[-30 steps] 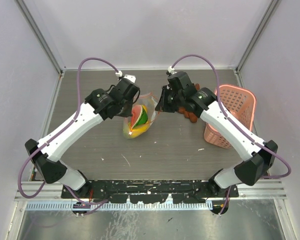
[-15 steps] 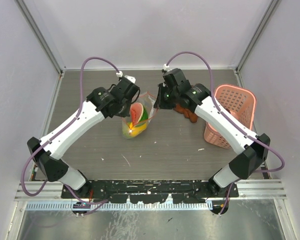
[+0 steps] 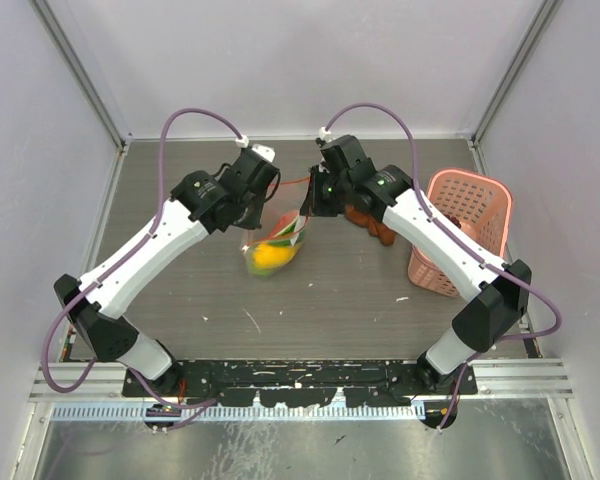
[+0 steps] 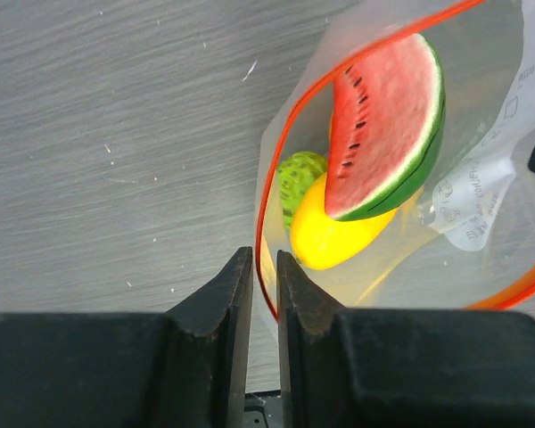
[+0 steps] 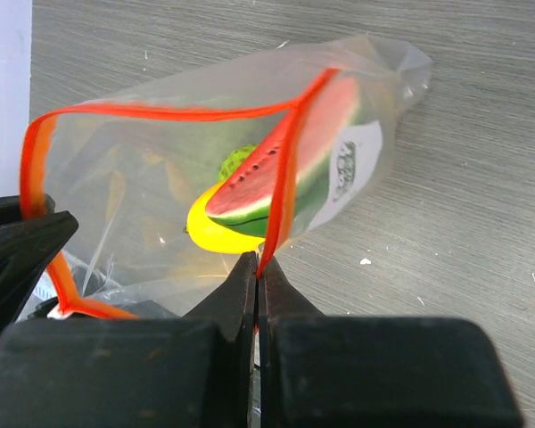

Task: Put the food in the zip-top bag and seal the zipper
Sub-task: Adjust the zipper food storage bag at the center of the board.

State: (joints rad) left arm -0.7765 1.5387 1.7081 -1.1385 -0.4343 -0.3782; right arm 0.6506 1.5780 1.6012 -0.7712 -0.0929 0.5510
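The clear zip-top bag (image 3: 276,243) hangs between my two grippers over the table, mouth open. In the left wrist view it holds the red-pink slice (image 4: 383,125), the yellow-orange fruit (image 4: 339,236) and the bumpy lime-green ball (image 4: 296,174). My left gripper (image 4: 265,267) is opening around the orange-red zipper strip (image 4: 269,178) at one side of the mouth. My right gripper (image 5: 258,263) is shut on the zipper (image 5: 285,178) at the other side. From above, the left gripper (image 3: 263,206) and right gripper (image 3: 308,212) stand close together. The grape bunch is not visible.
A pink lattice basket (image 3: 462,232) stands at the right of the table. A brown cloth (image 3: 373,226) lies just behind the right arm, beside the basket. Purple cables loop over both arms. Grey walls close in the table on three sides.
Both grippers barely moved. The fruits slid lower in the bag, the yellow one now at the bottom.
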